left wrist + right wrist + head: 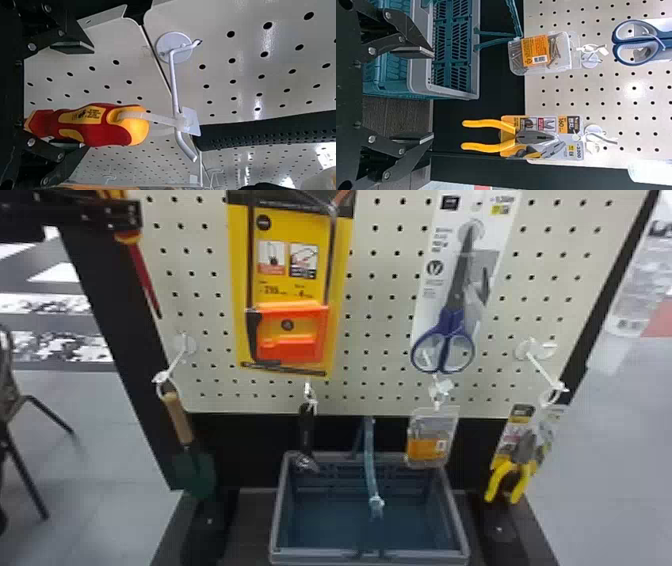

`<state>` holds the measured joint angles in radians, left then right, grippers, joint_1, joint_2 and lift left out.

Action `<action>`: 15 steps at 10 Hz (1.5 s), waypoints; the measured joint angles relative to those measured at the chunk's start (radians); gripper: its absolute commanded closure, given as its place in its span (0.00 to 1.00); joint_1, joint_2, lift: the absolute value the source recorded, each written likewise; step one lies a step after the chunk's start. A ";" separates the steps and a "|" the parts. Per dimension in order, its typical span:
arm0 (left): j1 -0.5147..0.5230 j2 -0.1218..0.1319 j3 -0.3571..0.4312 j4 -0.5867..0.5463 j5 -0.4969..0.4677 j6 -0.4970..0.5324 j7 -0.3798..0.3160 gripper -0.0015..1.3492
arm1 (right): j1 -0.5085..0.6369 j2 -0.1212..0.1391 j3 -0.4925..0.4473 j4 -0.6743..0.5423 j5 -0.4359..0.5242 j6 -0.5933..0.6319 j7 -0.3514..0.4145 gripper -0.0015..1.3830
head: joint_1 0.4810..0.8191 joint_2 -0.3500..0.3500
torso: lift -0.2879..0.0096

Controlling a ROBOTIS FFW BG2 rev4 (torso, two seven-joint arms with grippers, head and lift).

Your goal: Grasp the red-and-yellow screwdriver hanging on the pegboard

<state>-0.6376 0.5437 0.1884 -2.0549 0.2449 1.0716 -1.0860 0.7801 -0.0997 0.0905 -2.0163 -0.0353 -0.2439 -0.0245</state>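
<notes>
Screwdriver with a red-and-yellow plastic handle (95,134) hangs at the pegboard's upper left, held by a clear plastic tie (150,117) on a white metal hook (174,83). Its long axis is close to upright, butt uppermost, the slim red shaft (142,272) running down with the tip leaning slightly right.

Left arm is the nearer. Its black jaws (89,98) stand wide open, with the lower part of the handle lying between the fingers, close to one and well clear of the other. No grip is evident; contact with the near finger cannot be confirmed. The handle lies crosswise to the closing direction, which appears favourable. Closing would probably require a small sideways centring first, or the handle may be pushed over and swing on its tie. Depth between the fingers cannot be verified.

Right arm's black jaws (433,95) are open and empty, well apart, in front of the yellow-handled pliers (486,147).

Just right of the screwdriver hangs an orange-handled saw on a yellow card (295,307), a likely obstruction to widening rightward. Below hangs a green trowel with a wooden handle (177,417); lower and farther right stands a grey plastic crate (457,525).
</notes>
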 measured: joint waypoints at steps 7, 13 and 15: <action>-0.002 0.008 -0.006 -0.007 0.001 0.008 -0.018 0.78 | 0.002 0.000 0.000 -0.001 -0.001 0.000 0.001 0.38 | 0.20 0.50 | 0.63; 0.007 0.009 -0.003 -0.008 -0.009 0.034 -0.038 0.81 | 0.006 0.000 0.000 0.000 0.000 0.000 0.001 0.38 | 0.20 0.50 | 0.63; 0.007 0.009 -0.003 -0.008 -0.009 0.036 -0.044 0.81 | 0.006 0.000 0.000 0.000 0.000 0.000 0.000 0.38 | 0.20 0.50 | 0.63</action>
<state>-0.6308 0.5522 0.1856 -2.0629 0.2362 1.1075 -1.1303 0.7866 -0.0997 0.0905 -2.0163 -0.0353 -0.2439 -0.0241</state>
